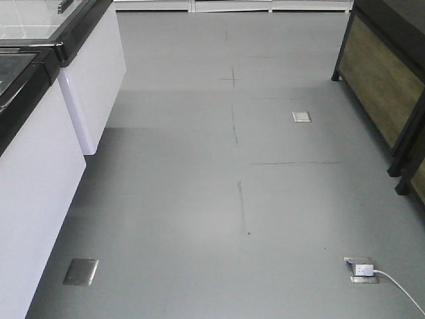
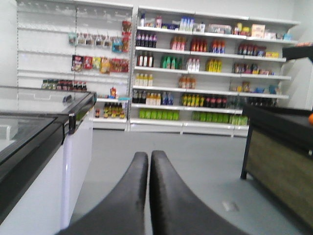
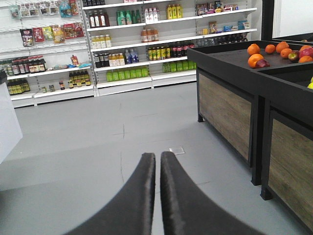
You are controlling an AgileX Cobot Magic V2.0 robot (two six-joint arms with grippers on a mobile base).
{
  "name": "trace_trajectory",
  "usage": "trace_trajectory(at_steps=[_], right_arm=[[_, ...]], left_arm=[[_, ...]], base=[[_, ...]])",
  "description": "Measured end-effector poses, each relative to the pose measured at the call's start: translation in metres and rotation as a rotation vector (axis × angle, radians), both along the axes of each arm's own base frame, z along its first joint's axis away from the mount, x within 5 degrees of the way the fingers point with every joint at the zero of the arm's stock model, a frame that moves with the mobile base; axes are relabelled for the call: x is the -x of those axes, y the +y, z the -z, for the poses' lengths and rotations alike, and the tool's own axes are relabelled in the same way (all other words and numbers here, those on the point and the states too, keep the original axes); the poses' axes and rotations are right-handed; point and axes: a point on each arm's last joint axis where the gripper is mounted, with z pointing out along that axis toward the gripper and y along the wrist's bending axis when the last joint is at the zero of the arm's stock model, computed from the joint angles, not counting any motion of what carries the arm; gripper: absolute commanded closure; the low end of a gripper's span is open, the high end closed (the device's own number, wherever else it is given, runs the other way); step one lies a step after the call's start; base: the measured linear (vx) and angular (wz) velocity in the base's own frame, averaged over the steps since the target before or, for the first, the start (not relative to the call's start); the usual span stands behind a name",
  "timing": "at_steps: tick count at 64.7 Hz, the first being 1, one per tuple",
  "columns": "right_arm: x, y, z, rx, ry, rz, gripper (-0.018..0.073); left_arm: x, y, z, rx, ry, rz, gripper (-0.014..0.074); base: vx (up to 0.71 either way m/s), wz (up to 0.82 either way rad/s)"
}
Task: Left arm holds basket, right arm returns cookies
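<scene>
Grey floor runs between white freezers and wooden stands — stocked shelves behind.

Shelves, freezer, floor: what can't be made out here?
Left wrist view: shelves, bottle labels blurred and too small to read.
Left wrist view: freezer, cut by the left edge.
Front view: white cable, its end past the right edge.
Right wrist view: fruit stand, cut by the right edge.
Left gripper and right gripper: only shut fingers show; arms out of frame.
No basket or cookie box in any view.
</scene>
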Motion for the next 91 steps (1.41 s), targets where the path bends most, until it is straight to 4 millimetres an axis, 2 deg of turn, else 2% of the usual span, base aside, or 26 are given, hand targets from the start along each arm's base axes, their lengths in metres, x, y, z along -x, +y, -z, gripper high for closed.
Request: trace_trajectory(at_steps=[14, 24, 30, 44, 53, 60, 67, 76, 85, 91], right_arm=[[0.0, 0.0, 0.0, 0.0, 0.0, 0.0, 0.0569], [0.0, 0.0, 0.0, 0.0, 0.0, 0.0, 0.0569], [0.0, 0.0, 0.0, 0.0, 0.0, 0.0, 0.0569], [0.0, 0.0, 0.0, 0.0, 0.0, 0.0, 0.0569], [0.0, 0.0, 0.0, 0.0, 0.0, 0.0, 0.0569], [0.0, 0.0, 0.0, 0.0, 0.0, 0.0, 0.0569], [0.0, 0.0, 0.0, 0.0, 0.0, 0.0, 0.0569], [0.0, 0.0, 0.0, 0.0, 0.0, 0.0, 0.0569], [0.0, 0.0, 0.0, 0.0, 0.0, 0.0, 0.0569], [0.0, 0.0, 0.0, 0.0, 0.0, 0.0, 0.0569]], left_arm=[[0.007, 0.0, -0.022, 0.105, -0.235, 0.039, 0.0601], [0.011, -0.002, -0.033, 0.064, -0.273, 0.045, 0.0601], [0.015, -0.002, -0.054, -0.006, -0.253, 0.03, 0.0601], [0.032, 0.001, -0.141, -0.077, -0.26, -0.029, 0.0599], [0.02, 0.003, -0.187, -0.093, -0.207, -0.053, 0.0599], [0.0, 0.003, -0.217, -0.119, -0.155, -0.07, 0.0599], [-0.023, 0.003, -0.236, -0.137, -0.084, -0.083, 0.0598], [-0.057, 0.003, -0.243, -0.145, 0.028, -0.088, 0.0596], [-0.086, 0.002, -0.236, -0.148, 0.118, -0.081, 0.0591], [-0.098, 0.002, -0.23, -0.151, 0.161, -0.08, 0.0573]], base=[[0.0, 0.0], [0.0, 0.0], [0.0, 0.0], [0.0, 0.0], [0.0, 0.0], [0.0, 0.0], [0.0, 0.0], [0.0, 0.0], [0.0, 0.0], [0.0, 0.0]])
